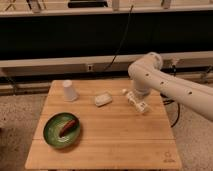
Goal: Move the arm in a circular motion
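Observation:
The large glossy white arm (165,87) reaches in from the right edge, over the right side of the wooden table (110,142). Its rounded joint (146,70) stands above the table's far right part. The gripper (140,96) is at the arm's lower end, below that joint. It is well above the table, to the right of a small white bottle (136,102) that lies on its side in plain view.
A white paper cup (69,91) stands at the table's far left. A small white object (103,99) lies near the far middle. A green plate (61,131) with a reddish-brown item sits at front left. Dark cables and a wall rail run behind the table.

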{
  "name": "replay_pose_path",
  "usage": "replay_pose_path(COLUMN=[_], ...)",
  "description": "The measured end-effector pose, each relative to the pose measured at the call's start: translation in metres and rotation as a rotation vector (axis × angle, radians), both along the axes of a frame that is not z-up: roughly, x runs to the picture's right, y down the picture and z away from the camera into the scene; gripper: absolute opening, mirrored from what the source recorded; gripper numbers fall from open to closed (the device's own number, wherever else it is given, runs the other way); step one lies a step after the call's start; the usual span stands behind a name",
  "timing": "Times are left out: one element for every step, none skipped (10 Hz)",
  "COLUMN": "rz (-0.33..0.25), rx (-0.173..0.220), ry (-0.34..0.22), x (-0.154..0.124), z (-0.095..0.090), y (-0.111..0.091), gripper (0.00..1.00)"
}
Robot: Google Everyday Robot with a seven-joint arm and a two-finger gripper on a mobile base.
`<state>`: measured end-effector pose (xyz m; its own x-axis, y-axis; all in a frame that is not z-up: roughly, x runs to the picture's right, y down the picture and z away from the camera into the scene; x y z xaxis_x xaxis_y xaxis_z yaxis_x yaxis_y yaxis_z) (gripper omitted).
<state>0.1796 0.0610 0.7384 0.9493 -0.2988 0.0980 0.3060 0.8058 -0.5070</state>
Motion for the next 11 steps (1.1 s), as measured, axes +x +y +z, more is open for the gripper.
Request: replay_pose_path(rz=[-0.009,-0.017,-0.032,-0.043,-0.052,-0.06,-0.077,-0.088,-0.098,-0.112,-0.132], rx=[-0.001,-0.004,-0.008,-0.009,-0.006,-0.007,-0.011,-0.014,-0.017,-0.02,-0.019], ry=[-0.003,-0.007,-0.008,-0.019,-0.026,-0.028,-0.035,-0.038,-0.04,-0.048,-0.059], x=[0.002,0.001,-0.004,-0.02,-0.03,-0.032,-0.032,-0.032,-0.034,-0.048,-0.063], z=[0.001,0.001,0.001,0.002,0.003,0.004,0.004,0.002,0.0,-0.004,-0.008], y=[-0.001,0.0,0.002,0.001,0.0,0.0,0.0,0.003,0.006,0.011,0.014], gripper=[0.04,0.04,0.04,0.04,0.04,0.04,0.04,0.04,0.04,0.04,0.04])
